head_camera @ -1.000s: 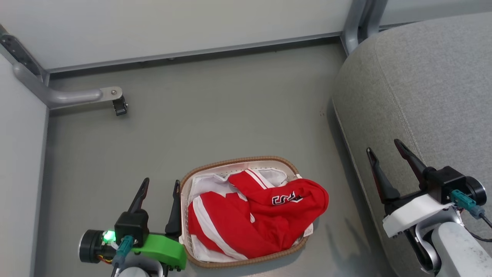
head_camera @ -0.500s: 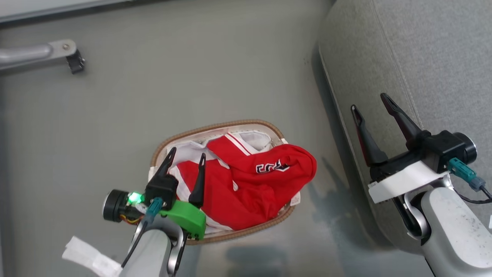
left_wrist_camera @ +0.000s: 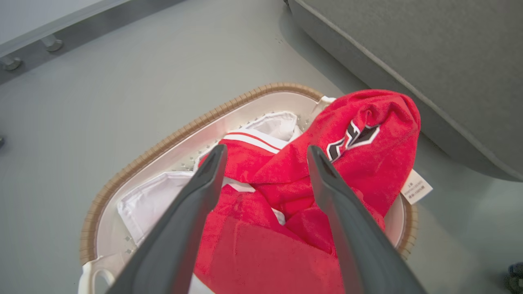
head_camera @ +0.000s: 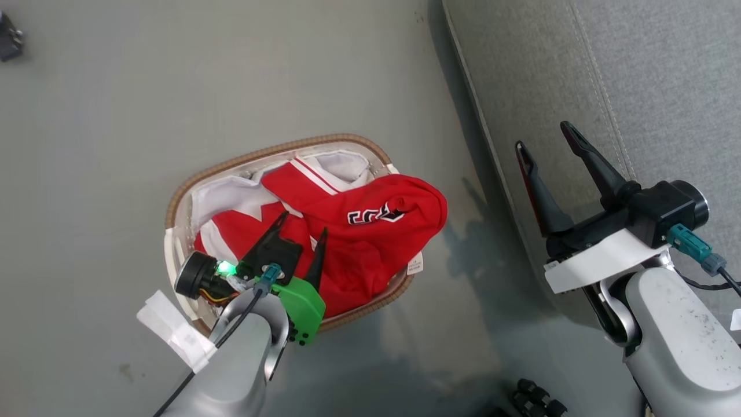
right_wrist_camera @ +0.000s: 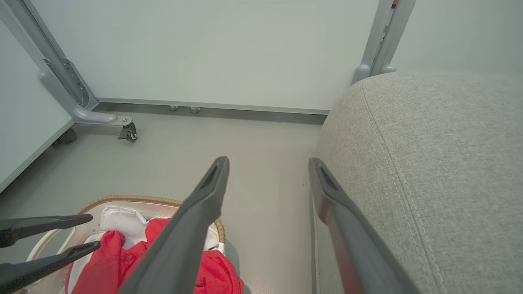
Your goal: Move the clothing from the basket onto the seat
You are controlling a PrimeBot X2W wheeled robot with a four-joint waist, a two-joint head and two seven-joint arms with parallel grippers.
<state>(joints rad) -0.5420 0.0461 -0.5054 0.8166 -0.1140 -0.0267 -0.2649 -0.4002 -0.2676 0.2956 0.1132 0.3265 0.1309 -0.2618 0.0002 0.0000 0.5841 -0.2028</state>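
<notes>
In the basket (head_camera: 231, 164), on the floor (head_camera: 145, 87): clothing (head_camera: 359, 249), red, crumpled, heaped over the white liner (head_camera: 223, 194). Covers most of the inside; leaves liner bare at the far left. Bulges over the rim on the side toward the seat (head_camera: 637, 75), with lettering (head_camera: 375, 215) uppermost on that bulge and a white label (head_camera: 414, 265) hanging outside the rim. White stripes along the far edge of the heap.

Left gripper (head_camera: 304, 222): jaws spread wide, nothing grasped. Hangs over the near left part of the heap, fingers pointing at the red fabric. In the left wrist view, straddles a raised red fold near the heap's middle. Lettering just beyond the finger at that view's right, striped edge beside the tip at its left. Contact between fingertips and fabric: cannot tell.

Right gripper (head_camera: 543, 134): jaws likewise spread wide, empty. Well apart from basket and clothing, poised at the seat's rounded edge on the basket side. In the right wrist view, one finger over the seat's edge, the other over bare floor, basket and red fabric low at that view's left.

Seat: grey, seamed, to the right of the basket, not touching it. Strip of floor between the two.
</notes>
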